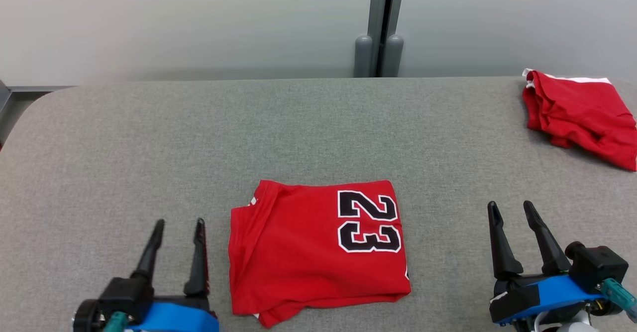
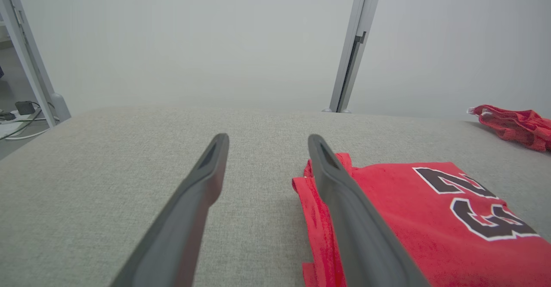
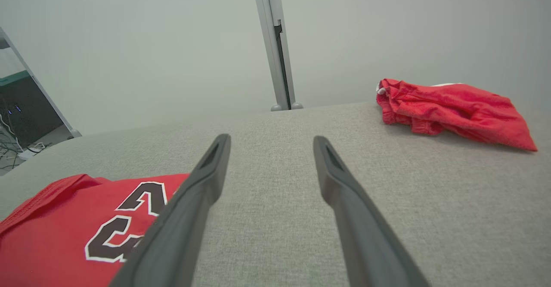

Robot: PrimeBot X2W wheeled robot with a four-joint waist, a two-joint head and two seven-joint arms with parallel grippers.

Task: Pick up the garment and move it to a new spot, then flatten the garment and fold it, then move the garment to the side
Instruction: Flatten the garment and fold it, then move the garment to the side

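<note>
So we've got the grey surface with the folded red jersey, number 23 up, lying flat by the middle of its near edge. A 2nd crumpled red garment sits at the far right corner. Our left gripper is just beside the jersey's left side and our right gripper is well off to its right. Both have their fingers spread and empty.

Far red garment cut by right edge, left gripper base cropped below
</note>
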